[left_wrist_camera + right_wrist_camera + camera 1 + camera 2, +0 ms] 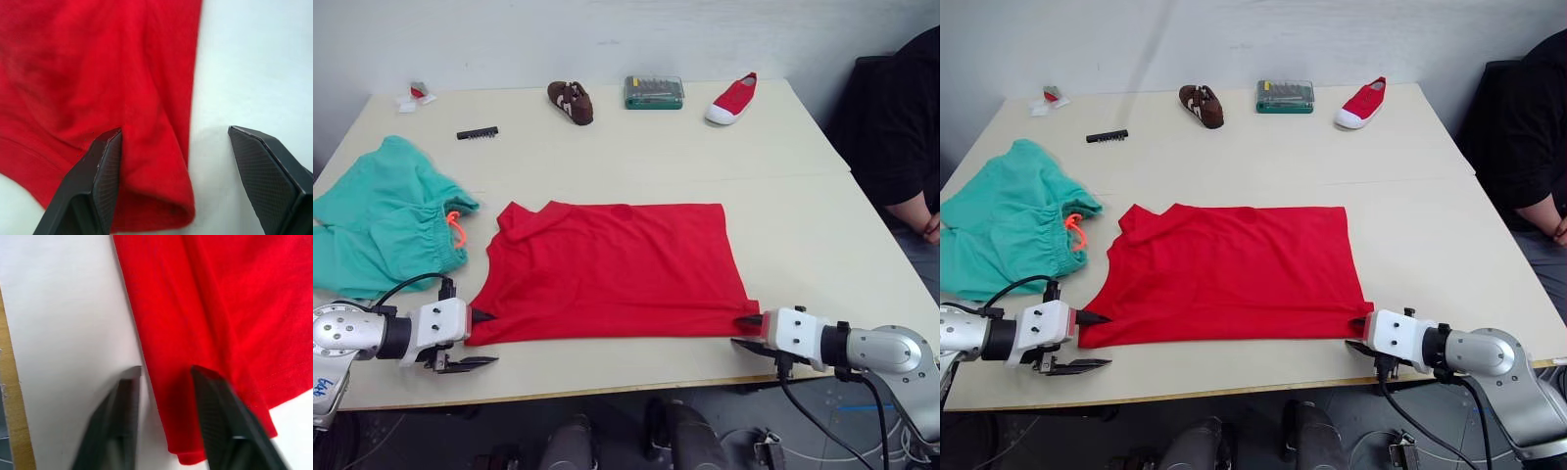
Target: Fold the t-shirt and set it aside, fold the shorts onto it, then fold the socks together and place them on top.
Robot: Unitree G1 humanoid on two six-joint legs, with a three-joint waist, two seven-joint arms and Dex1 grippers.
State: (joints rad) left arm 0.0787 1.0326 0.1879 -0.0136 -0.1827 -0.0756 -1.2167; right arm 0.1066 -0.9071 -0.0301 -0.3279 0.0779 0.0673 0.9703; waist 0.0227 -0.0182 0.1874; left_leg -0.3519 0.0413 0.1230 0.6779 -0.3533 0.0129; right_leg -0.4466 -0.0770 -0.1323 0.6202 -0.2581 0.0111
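Left eye view shows the t-shirt (612,269) lying flat on the table (803,225), already folded into a rough rectangle near the front edge. The left gripper (481,339) is at its near left corner with fingers spread wide — one finger (100,176) lies on the cloth, the other on the bare table. The right gripper (748,331) is at the near right corner, its fingers narrower but apart, around the red edge. The shorts (386,220) lie crumpled just beside the shirt, on the robot's left. Far back stand a brown shoe (571,102), a green box (654,92) and a red shoe (732,99).
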